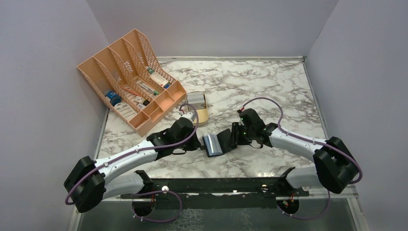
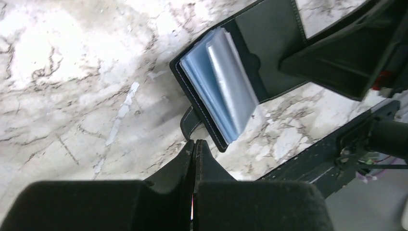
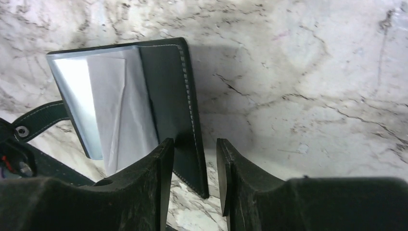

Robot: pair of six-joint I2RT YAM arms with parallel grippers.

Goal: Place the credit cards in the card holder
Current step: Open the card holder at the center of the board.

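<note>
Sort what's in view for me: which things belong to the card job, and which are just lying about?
Job:
card holder, lying open
pale grey stack inside the tan tin, possibly the credit cards

Lying about:
the tan tin itself
peach file organiser
labelled boxes in it

A white marble-patterned table [image 1: 269, 82] with grey veins spreads out in front of me. Toward its far left corner stands a peach mesh file organiser [image 1: 132, 82], set at an angle, with small labelled boxes [image 1: 126, 109] among its dividers. Just beside the organiser's near right end lies a tan tin [image 1: 198, 107]. Near the middle of the table, closer to the near edge, a black card holder [image 1: 212, 144] lies open, its pale blue-grey sleeves showing. A black rail [image 1: 216, 185] carrying my two bases runs along the near edge.
</note>
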